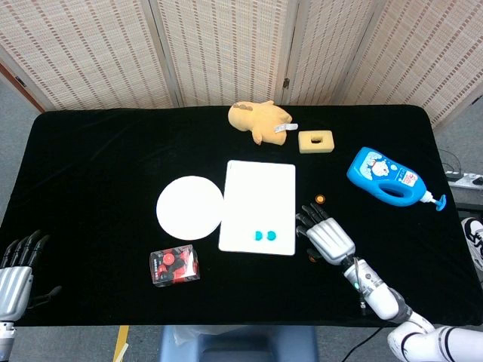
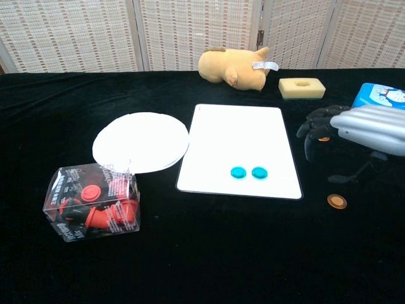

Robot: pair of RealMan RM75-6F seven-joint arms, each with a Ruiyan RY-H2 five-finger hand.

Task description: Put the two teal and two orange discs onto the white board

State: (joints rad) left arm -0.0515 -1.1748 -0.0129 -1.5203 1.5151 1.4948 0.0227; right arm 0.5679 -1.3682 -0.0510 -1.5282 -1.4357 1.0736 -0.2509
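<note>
The white board [image 1: 258,192] [image 2: 243,139] lies mid-table with two teal discs [image 1: 257,235] [image 1: 269,235] side by side near its front edge, seen also as teal discs [image 2: 238,172] [image 2: 259,172] in the chest view. One orange disc [image 1: 320,199] lies on the black cloth right of the board. A second orange disc [image 2: 336,202] sits nearer the front. My right hand [image 1: 328,237] [image 2: 361,130] hovers between them, right of the board, fingers spread and holding nothing. My left hand [image 1: 15,271] hovers at the front left corner, empty.
A round white plate [image 1: 190,207] lies left of the board. A clear box of red pieces [image 1: 174,266] [image 2: 93,202] stands in front of it. At the back are a yellow plush toy [image 1: 259,118] and a sponge [image 1: 315,141]. A blue bottle [image 1: 389,176] lies at the right.
</note>
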